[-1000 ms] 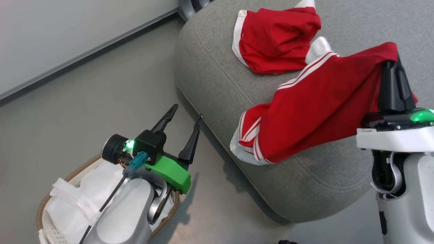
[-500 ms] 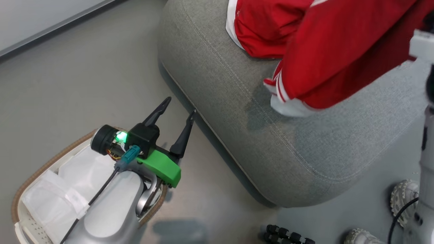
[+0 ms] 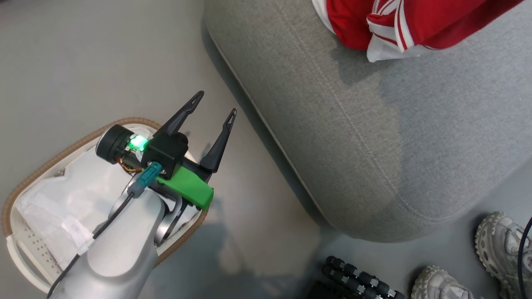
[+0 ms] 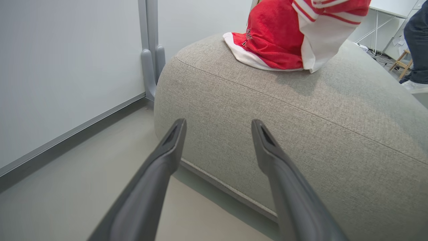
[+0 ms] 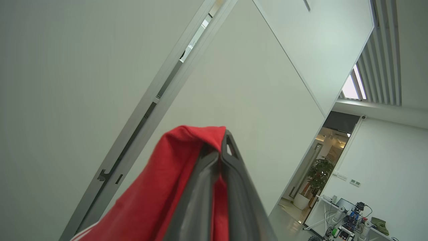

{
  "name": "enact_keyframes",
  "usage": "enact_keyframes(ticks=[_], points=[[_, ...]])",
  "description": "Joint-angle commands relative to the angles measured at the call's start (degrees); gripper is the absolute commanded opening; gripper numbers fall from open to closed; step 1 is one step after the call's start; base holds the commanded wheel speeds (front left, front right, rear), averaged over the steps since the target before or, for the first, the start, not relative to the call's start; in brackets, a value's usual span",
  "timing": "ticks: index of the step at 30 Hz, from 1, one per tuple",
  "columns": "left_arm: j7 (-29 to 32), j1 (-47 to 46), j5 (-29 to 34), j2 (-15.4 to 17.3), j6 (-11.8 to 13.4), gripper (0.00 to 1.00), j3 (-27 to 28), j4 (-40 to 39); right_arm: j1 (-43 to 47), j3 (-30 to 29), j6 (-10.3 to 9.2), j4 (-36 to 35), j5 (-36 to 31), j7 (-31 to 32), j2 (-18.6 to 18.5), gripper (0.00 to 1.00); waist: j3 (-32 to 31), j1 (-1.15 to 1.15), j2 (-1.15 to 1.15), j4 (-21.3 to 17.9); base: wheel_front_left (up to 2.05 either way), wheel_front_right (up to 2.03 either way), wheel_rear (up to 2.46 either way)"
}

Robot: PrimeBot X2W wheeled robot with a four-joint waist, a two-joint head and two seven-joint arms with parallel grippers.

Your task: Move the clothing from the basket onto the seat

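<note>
While the head view looks down on the basket (image 3: 50, 160) standing on the floor beside the seat (image 3: 374, 124), it catches just the lower edge of the clothing (image 3: 353, 25) at the top of the cushion. The white liner sheet (image 3: 70, 199) lies in the basket, and the left arm's wrist hangs over it. The left gripper (image 3: 217, 102) is spread wide and holds nothing, its fingers pointing over the floor toward the seat. Two pale sneakers (image 3: 503, 241) stand on the floor at the lower right, near a black ribbed object (image 3: 357, 278) that I cannot identify.

From the left wrist view the side of the seat (image 4: 301, 110) rises just ahead of the open left gripper (image 4: 218, 123). This view adds the pile on top: one red garment (image 4: 271, 40) with white trim lies on the cushion. A second, striped garment (image 4: 321, 33) hangs down beside it, its white end reaching the fabric. A person's dark trouser leg (image 4: 416, 40) stands at the far right.

Looking upward at wall and ceiling, the right wrist view gives the grip itself. The right gripper (image 5: 224, 144) is clenched on a fold of red cloth (image 5: 174, 167), which drapes down its left side.
</note>
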Motion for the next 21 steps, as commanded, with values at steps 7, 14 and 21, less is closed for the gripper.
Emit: enact_keyframes(ticks=[7, 14, 21], points=[[0.04, -3.48, -0.38, 2.50, -0.17, 1.00, -1.39, -1.07, 5.99, -4.78, -0.07, 12.03, -3.42, -0.12, 5.45, 0.00, 7.78, -0.01, 0.00, 6.01, 0.00, 0.00, 0.00], [0.04, -3.19, -1.21, 2.40, -0.17, 1.00, -1.11, -1.23, 13.92, -13.07, -0.07, 18.71, -1.81, -0.11, 9.18, 0.00, 8.36, -0.01, 0.00, 7.51, 0.00, 0.00, 0.00], [0.05, -0.13, -1.56, 1.94, 0.09, 1.00, 1.24, -0.57, 21.56, -17.48, -0.07, 18.92, -0.83, -0.12, 10.27, 1.00, 5.34, -0.01, 0.00, 6.59, 0.00, 0.00, 0.00]])
